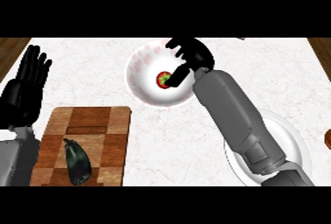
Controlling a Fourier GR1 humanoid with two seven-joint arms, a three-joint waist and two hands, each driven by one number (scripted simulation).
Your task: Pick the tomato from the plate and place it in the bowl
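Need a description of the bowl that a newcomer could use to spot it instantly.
On the white marble counter, look to the far middle, under the robot's right hand. The bowl is the white dish there with a pink-speckled rim and a red tomato inside. The plate at the near right is plain white, partly hidden by the forearm.

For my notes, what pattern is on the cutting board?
Light and dark brown wood checks on the cutting board, head view.
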